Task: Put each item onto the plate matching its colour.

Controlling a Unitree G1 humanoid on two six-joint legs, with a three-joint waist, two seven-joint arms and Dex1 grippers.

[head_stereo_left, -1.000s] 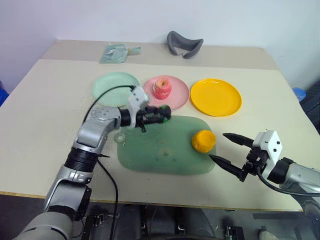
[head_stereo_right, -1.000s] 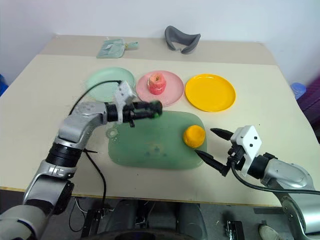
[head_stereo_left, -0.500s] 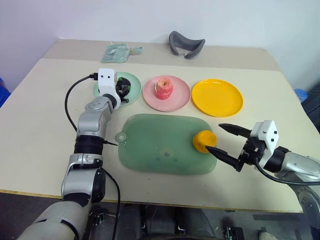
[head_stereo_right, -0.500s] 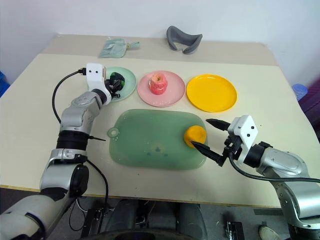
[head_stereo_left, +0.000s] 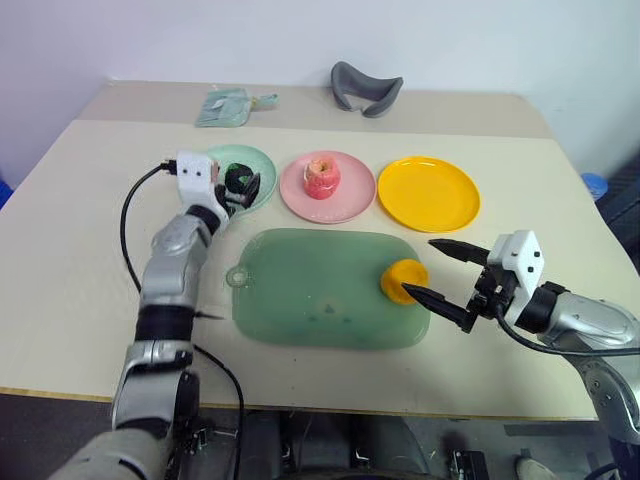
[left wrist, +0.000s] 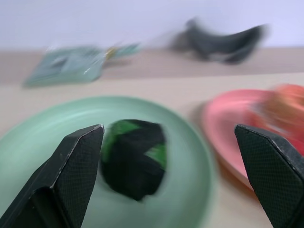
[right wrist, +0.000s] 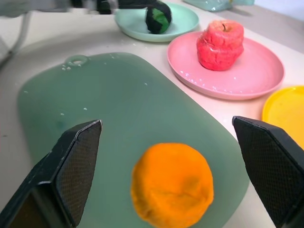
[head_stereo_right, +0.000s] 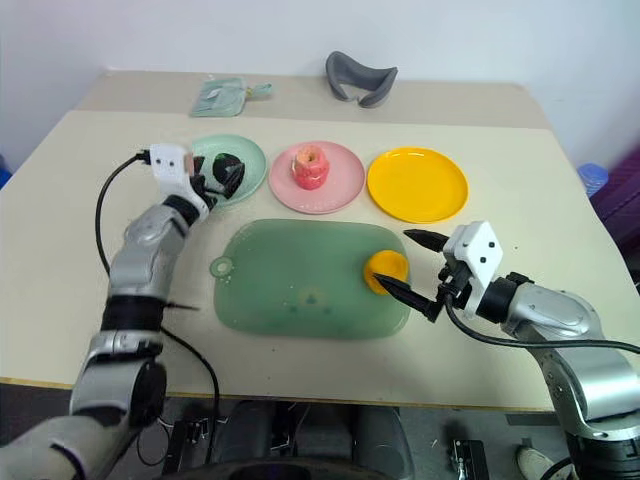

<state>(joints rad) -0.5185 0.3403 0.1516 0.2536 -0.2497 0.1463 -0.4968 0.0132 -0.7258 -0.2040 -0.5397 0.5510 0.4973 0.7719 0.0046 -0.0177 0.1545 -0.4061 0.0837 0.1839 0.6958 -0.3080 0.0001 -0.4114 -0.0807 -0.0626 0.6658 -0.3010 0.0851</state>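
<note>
The orange lump (head_stereo_left: 404, 279) lies at the tray's (head_stereo_left: 300, 300) right edge, directly ahead of the right gripper (head_stereo_left: 446, 279), whose jaws gape wide. The left gripper (left wrist: 166, 156) stands open around the black lump (left wrist: 134, 157), which rests on the green plate (head_stereo_left: 262, 160).

No text, label or number can be read — on any object.

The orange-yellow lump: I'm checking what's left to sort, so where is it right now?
The orange-yellow lump sits on the right edge of the translucent green tray, in front of the yellow-orange plate, ahead of and below the right gripper's open jaws.
</note>
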